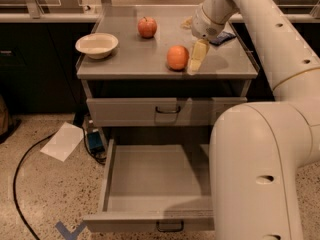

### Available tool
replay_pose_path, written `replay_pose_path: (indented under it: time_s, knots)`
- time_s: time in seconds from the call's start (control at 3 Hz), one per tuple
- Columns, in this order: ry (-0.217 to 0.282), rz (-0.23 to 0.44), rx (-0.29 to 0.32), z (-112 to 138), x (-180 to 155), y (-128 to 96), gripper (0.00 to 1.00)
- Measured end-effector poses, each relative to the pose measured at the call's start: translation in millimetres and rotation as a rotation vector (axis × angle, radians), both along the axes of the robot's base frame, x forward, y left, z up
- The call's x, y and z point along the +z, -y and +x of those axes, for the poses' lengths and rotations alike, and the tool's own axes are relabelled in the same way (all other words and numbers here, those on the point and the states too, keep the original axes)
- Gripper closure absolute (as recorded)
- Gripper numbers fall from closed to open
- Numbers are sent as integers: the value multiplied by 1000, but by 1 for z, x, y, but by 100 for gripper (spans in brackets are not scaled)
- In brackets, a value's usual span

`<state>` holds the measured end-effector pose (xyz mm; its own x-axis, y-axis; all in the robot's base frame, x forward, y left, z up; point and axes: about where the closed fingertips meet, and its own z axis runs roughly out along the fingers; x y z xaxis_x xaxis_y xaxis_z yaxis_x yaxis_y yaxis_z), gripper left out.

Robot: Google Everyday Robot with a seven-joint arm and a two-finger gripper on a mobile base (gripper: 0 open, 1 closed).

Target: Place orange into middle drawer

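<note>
Although the middle drawer [150, 176] already stands pulled out and holds nothing, the orange [177, 57] sits on the grey cabinet top [125, 64] near its front edge, so the grasp, the lift and the lowering into the drawer all appear left to do. The gripper [196, 59] hangs just beside the orange on its right, and it is open. The upper drawer [125, 111] is shut, the white bowl [96, 45] at the top's left looks empty, and the red apple [147, 27] lies farther back.
</note>
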<state>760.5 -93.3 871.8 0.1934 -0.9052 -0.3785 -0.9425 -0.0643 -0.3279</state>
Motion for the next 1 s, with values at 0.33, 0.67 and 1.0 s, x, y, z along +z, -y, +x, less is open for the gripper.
replay_pose_path:
  time_s: [0.33,0.67,1.0]
  knots:
    - [-17,7,13,3,-8,-4,0]
    - [-25,14,34,4,-11,-11,0]
    - [-29,18,55,6,-14,-19,0]
